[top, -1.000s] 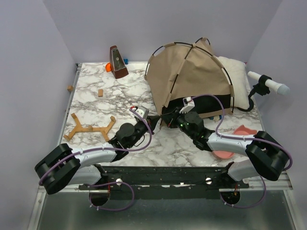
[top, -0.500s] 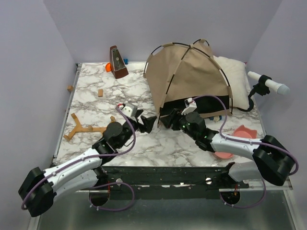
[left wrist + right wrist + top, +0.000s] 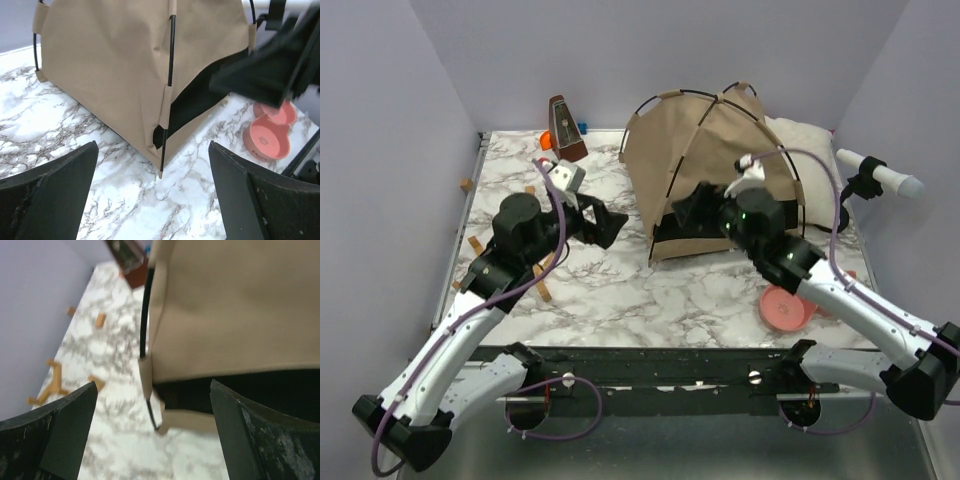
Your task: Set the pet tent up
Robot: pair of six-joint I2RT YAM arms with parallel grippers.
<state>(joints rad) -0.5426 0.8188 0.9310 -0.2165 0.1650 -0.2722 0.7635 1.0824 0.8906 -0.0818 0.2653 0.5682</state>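
Khaki cloth stretched over thin black crossing poles made the pet tent (image 3: 720, 160) look light and springy, likely to skid on the marble table (image 3: 620, 290). A corner pole sleeve therefore seemed a surer hold than the slack panels. The tent stood domed at the back of the table, right of centre. The left gripper (image 3: 605, 222) and right gripper (image 3: 685, 210) hung wide open, holding nothing, near its front-left corner. Both wrist views showed the pole foot (image 3: 160, 173) reaching the marble; only the overhead view showed the white pillow (image 3: 812, 150) behind.
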